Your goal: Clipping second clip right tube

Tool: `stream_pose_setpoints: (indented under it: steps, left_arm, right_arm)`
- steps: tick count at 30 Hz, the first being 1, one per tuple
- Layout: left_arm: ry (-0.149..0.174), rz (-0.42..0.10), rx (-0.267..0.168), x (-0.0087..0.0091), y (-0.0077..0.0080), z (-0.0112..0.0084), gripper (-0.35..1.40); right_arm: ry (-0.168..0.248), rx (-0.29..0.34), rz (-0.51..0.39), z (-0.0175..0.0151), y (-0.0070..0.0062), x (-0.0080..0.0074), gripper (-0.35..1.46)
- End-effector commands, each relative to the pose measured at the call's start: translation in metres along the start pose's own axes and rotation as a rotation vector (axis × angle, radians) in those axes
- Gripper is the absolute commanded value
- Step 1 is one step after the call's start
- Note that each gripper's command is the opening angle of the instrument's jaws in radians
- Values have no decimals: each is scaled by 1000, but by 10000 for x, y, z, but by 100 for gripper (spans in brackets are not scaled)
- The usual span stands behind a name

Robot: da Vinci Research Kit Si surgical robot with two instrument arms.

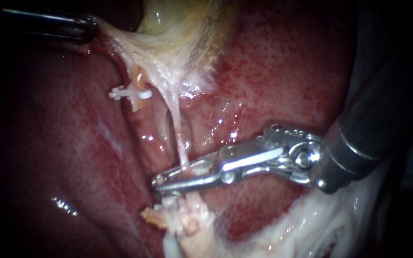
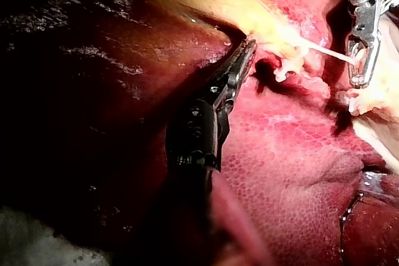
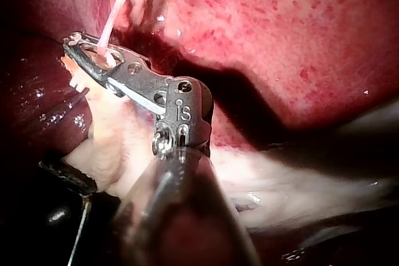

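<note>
The right tube (image 1: 180,129) is a thin pale strand stretched down from the gallbladder (image 1: 178,28). My right instrument (image 1: 160,183) reaches in from the right, and its metal jaws are closed across the strand's lower end, with a white bit showing between them. The right wrist view shows the tube (image 3: 112,17) entering the jaws of the right instrument (image 3: 78,47). A white clip (image 1: 130,93) sits on the orange left tube. My left instrument (image 1: 91,25) is shut on gallbladder tissue at the upper left, holding it taut; it appears again in its own view (image 2: 248,47).
Red liver (image 1: 288,62) surrounds the tubes on both sides. Frayed pale tissue (image 1: 182,222) lies just below the right instrument's jaws. White fatty tissue (image 1: 321,224) runs along the lower right under the right shaft.
</note>
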Motion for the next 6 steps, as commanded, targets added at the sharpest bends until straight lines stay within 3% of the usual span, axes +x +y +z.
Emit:
stream_pose_setpoints:
  steps: [1, 6]
  left_arm:
    - [0, 0, 0, 0, 0, 0, -35]
    - [0, 0, 0, 0, 0, 0, -35]
  right_arm:
    - [-1, 1, 0, 0, 0, 0, -35]
    - [-1, 1, 0, -2, 2, -1, -35]
